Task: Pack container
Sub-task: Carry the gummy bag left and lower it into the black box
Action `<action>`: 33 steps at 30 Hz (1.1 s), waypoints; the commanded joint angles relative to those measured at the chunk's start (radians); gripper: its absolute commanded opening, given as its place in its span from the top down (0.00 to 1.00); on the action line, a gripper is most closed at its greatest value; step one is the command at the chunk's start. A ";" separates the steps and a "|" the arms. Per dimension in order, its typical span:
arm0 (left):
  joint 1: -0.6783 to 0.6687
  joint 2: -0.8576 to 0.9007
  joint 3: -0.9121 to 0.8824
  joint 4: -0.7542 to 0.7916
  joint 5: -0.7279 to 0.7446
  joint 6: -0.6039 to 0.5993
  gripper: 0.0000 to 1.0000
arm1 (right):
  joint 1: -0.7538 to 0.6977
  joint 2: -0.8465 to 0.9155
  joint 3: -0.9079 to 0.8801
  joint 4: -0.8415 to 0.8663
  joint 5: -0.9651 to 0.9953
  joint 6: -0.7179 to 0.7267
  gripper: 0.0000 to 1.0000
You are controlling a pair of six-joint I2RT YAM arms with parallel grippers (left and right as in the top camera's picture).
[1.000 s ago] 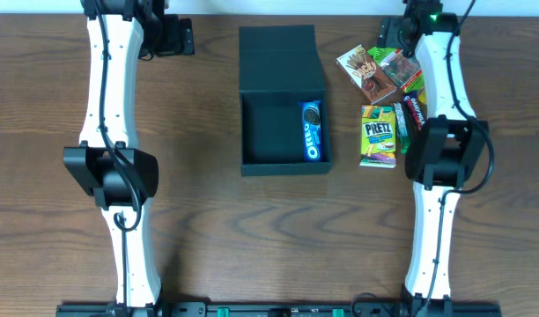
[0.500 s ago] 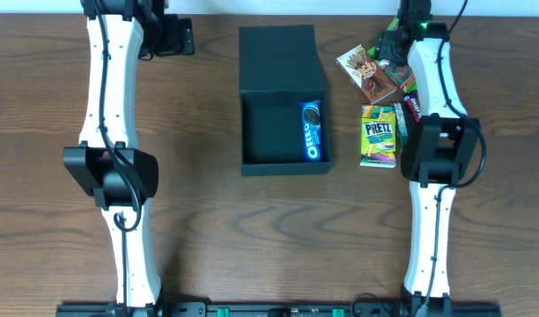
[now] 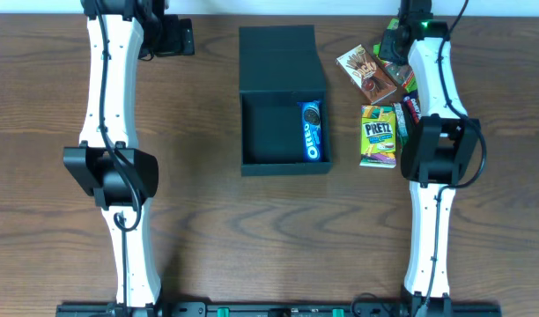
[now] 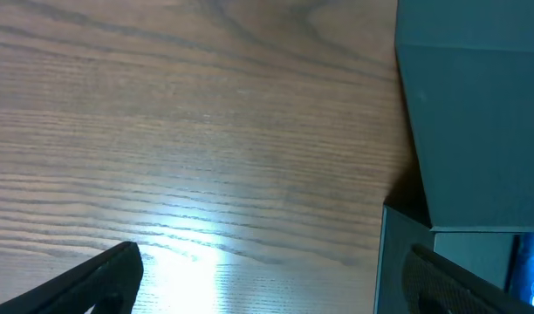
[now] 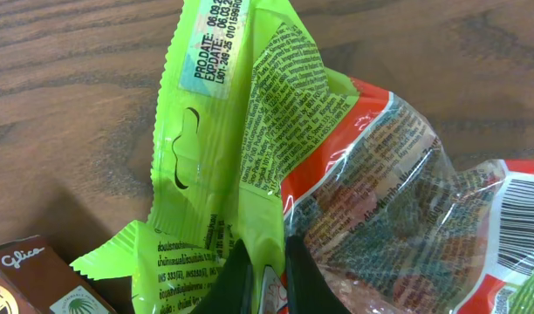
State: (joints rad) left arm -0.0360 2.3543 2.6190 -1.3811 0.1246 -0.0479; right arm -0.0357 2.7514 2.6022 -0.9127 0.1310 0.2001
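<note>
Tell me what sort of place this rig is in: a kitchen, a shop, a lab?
Probably a lab test bench, not a kitchen: a wood-grain table, a staged container, a Pretz box beside it, and the right gripper pinching a green packet.

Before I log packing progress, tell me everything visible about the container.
The container is a dark teal-grey matte box, cardboard by its look, rectangular, resting centrally on the wooden table. Its hinged flap lid is open, laid back flat on the far side. Inside, one blue Oreo packet lies along the right wall; the rest of its floor is bare. Nothing else touches it.
</note>
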 commanded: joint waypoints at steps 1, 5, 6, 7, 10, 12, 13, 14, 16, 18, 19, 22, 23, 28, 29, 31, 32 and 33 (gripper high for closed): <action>0.003 -0.009 0.008 -0.006 0.000 0.000 0.05 | 0.000 0.003 -0.002 -0.016 -0.012 -0.017 0.99; 0.003 -0.009 0.008 -0.005 -0.001 0.000 0.05 | 0.002 -0.097 0.026 -0.003 -0.013 -0.072 0.99; 0.003 -0.009 0.008 -0.005 -0.001 0.000 0.05 | 0.004 -0.121 0.033 -0.004 -0.022 -0.092 0.99; 0.003 -0.009 0.008 -0.005 -0.001 0.000 0.05 | 0.006 -0.159 0.037 -0.003 -0.045 -0.126 0.99; 0.003 -0.009 0.008 -0.005 -0.001 0.000 0.05 | 0.018 -0.262 0.037 -0.010 -0.089 -0.152 0.99; 0.003 -0.009 0.008 -0.005 -0.002 0.001 0.04 | 0.031 -0.325 0.037 -0.024 -0.113 -0.158 0.99; 0.003 -0.009 0.008 -0.005 -0.002 0.006 0.04 | 0.039 -0.352 0.037 -0.035 -0.123 -0.158 0.99; 0.004 -0.009 0.008 -0.006 -0.005 0.013 0.05 | 0.048 -0.379 0.037 -0.051 -0.138 -0.158 0.99; 0.004 -0.009 0.008 -0.006 -0.027 0.026 0.05 | 0.084 -0.434 0.037 -0.116 -0.190 -0.159 0.99; 0.004 -0.009 0.008 -0.006 -0.056 0.027 0.04 | 0.141 -0.468 0.037 -0.200 -0.203 -0.164 0.99; 0.004 -0.009 0.008 -0.007 -0.061 0.036 0.05 | 0.183 -0.472 0.037 -0.248 -0.205 -0.164 0.99; 0.010 -0.009 0.008 -0.007 -0.086 0.064 0.05 | 0.282 -0.468 0.031 -0.356 -0.217 -0.121 0.99; 0.016 -0.009 0.008 -0.010 -0.095 0.064 0.05 | 0.311 -0.467 0.029 -0.384 -0.217 -0.087 0.99; 0.072 -0.009 0.008 -0.033 -0.098 0.060 0.05 | 0.438 -0.462 0.006 -0.489 -0.193 0.031 0.99; 0.084 -0.009 0.008 -0.038 -0.098 0.060 0.05 | 0.457 -0.460 0.003 -0.508 -0.175 0.032 0.99; 0.101 -0.009 0.008 -0.046 -0.098 0.060 0.04 | 0.489 -0.455 -0.002 -0.537 -0.138 0.032 0.99; 0.109 -0.009 0.008 -0.049 -0.097 0.060 0.05 | 0.506 -0.452 -0.006 -0.547 -0.121 0.032 0.99; 0.116 -0.009 0.008 -0.052 -0.095 0.060 0.05 | 0.521 -0.447 -0.011 -0.553 -0.106 0.032 0.99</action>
State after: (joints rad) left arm 0.0578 2.3543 2.6190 -1.4212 0.0444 0.0010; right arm 0.4549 2.2948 2.6015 -1.4578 -0.0456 0.1986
